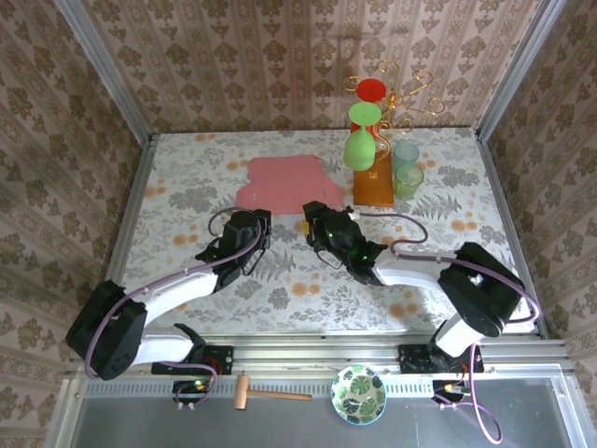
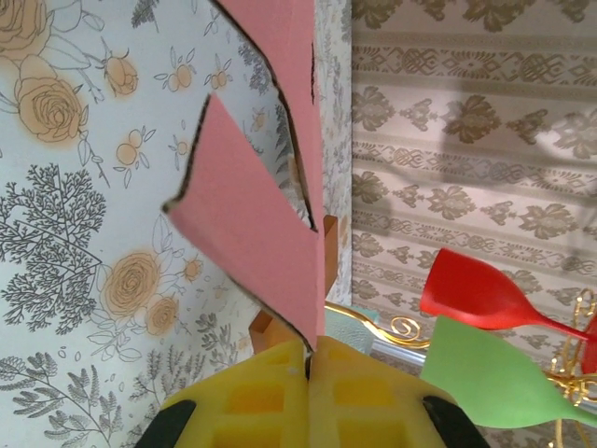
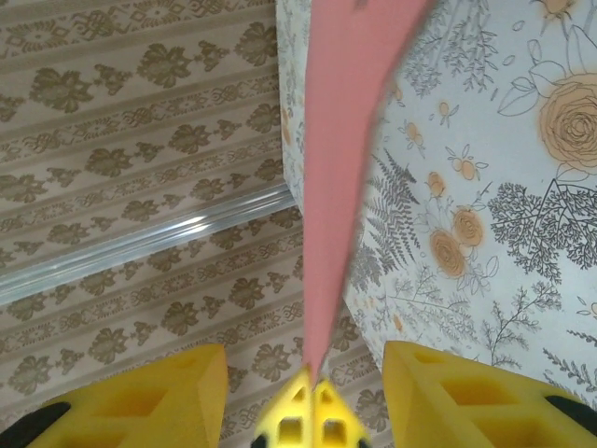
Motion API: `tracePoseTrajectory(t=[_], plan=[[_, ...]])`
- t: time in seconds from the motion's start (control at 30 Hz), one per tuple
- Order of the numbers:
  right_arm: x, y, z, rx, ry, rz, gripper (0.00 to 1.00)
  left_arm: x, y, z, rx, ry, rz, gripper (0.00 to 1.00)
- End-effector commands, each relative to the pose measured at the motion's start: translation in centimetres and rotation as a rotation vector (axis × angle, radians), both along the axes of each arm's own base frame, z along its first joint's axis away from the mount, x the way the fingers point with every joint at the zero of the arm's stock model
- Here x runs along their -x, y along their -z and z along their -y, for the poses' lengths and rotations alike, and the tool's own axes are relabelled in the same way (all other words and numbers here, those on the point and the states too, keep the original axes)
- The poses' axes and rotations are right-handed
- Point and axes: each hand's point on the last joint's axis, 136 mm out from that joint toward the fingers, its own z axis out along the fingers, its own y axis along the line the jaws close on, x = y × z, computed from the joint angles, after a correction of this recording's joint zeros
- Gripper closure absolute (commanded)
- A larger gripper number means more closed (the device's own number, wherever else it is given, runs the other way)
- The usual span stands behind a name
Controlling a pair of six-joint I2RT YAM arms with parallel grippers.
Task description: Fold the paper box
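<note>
Enclosure: walls papered in a brown damask pattern on three sides, with metal posts at the far corners.
Surface: table (image 1: 177, 177) under a pale cloth printed with grey leaves and orange flowers.
Paper box: the paper box (image 1: 284, 182) is a pink sheet in the far half of the table, about midway between the left and right edges, with its near edge at the two grippers.
Left gripper: the left gripper (image 1: 250, 224) is at the near left corner of the sheet. In the left wrist view its yellow fingers (image 2: 266, 401) are pressed together, pinching the tip of a pink flap (image 2: 252, 233) that rises off the cloth.
Right gripper: the right gripper (image 1: 317, 222) is at the near right part of the sheet. In the right wrist view its yellow fingers (image 3: 140, 401) stand well apart with the pink card (image 3: 340, 140) running edge-on between them. A gap shows on either side, so nothing is clamped.
Adjacent items: an orange-brown wooden block (image 1: 373, 184) is just right of the sheet. Behind it is a gold wire stand (image 1: 410, 98) holding a red glass (image 1: 371, 89) and a green glass (image 1: 360, 145).
Cups: two pale green cups (image 1: 407, 173) are beside the block, toward the far right corner.
Front ledge: a wooden mallet (image 1: 266, 393) and a leaf-patterned plate (image 1: 359, 411) lie below the table's near edge.
</note>
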Motion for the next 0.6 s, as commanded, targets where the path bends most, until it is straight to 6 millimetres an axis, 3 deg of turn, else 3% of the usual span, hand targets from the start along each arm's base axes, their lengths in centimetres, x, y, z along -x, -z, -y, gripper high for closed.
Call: tracePoseTrajectory(t=[0.0,0.17,0.33,0.57], plan=[[-0.9,-1.7,-0.9,-0.081,0.014,0.033,0.52,0.4,-0.5,-1.3,0.016,-0.043,-0.002,1.0],[-1.1,-0.8,-1.8,-0.062,-0.047,0.008,0.53,0.8,-0.8,-1.1,0.051,-0.011,-0.013,1.0],[-1.4,-1.8,-3.0,-0.059,-0.089,0.029,0.56,1.2,-1.1,-0.9,0.058,0.012,-0.016,1.0],[-1.8,-2.0,-3.8,-0.06,-0.108,0.032,0.68,1.4,-1.4,-0.7,0.066,0.021,-0.016,1.0]])
